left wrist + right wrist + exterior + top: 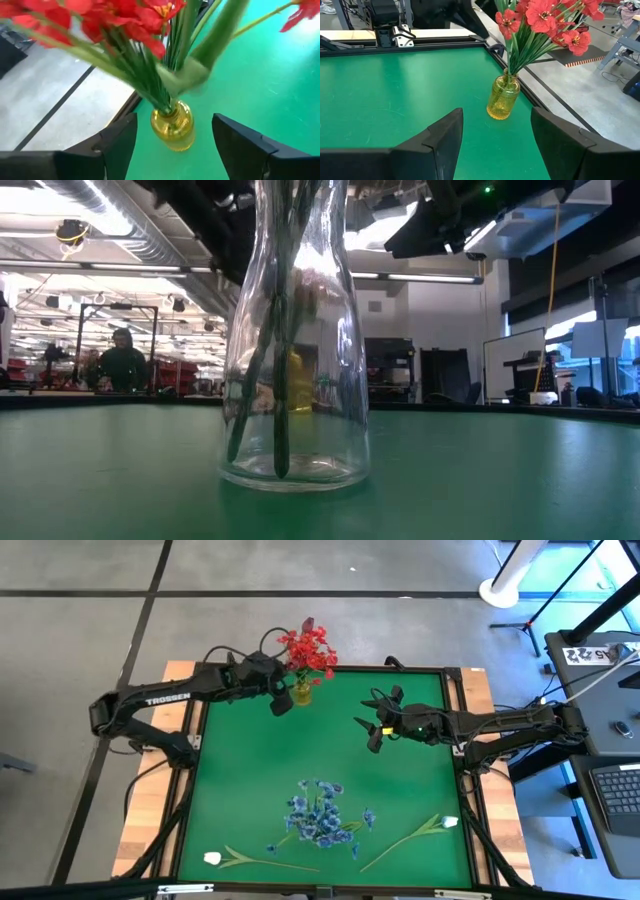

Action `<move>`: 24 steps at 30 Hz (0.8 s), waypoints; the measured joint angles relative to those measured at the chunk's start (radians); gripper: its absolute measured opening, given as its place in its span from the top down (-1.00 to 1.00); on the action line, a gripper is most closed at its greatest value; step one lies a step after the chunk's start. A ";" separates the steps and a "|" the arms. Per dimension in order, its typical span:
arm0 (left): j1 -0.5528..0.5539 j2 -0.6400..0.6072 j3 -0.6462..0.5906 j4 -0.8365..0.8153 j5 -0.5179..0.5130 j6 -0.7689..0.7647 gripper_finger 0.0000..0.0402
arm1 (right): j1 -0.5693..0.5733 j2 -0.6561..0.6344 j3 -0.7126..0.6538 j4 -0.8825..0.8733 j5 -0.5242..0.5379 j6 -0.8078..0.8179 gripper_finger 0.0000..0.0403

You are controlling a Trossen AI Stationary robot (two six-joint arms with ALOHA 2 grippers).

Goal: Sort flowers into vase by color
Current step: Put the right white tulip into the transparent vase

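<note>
I am holding the left gripper [283, 700] wide open and empty beside the small amber glass vase [302, 693] of red flower sprays [308, 650] at the table's far edge (right gripper [374, 726] parted, idle mid-table), risking toppling it while withdrawing.

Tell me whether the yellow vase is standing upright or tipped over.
Upright: the yellow vase stands on its base on the green table, red flowers rising from its neck.
</note>
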 joint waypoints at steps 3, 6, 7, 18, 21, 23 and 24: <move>-0.015 -0.040 0.000 -0.052 -0.028 -0.014 -0.28 | 0.000 0.000 0.000 -0.001 0.000 0.000 -0.15; -0.034 -0.085 0.000 -0.118 -0.042 -0.045 -0.28 | 0.000 -0.002 0.000 -0.009 0.001 0.000 -0.15; -0.046 -0.100 0.000 -0.139 -0.041 -0.057 -0.28 | 0.000 -0.008 0.000 -0.022 0.001 0.000 -0.15; -0.374 -0.333 0.000 -0.333 0.036 -0.287 -0.25 | 0.001 -0.158 0.000 -0.133 -0.006 0.051 -0.15; -0.492 -0.339 0.000 -0.337 0.039 -0.363 -0.25 | 0.001 -0.195 0.000 -0.150 -0.037 0.052 -0.15; -0.563 -0.330 -0.012 -0.325 0.026 -0.400 -0.24 | 0.001 -0.212 0.000 -0.159 -0.046 0.053 -0.15; -0.592 -0.324 -0.026 -0.312 0.024 -0.408 -0.24 | 0.001 -0.221 0.000 -0.169 -0.052 0.053 -0.15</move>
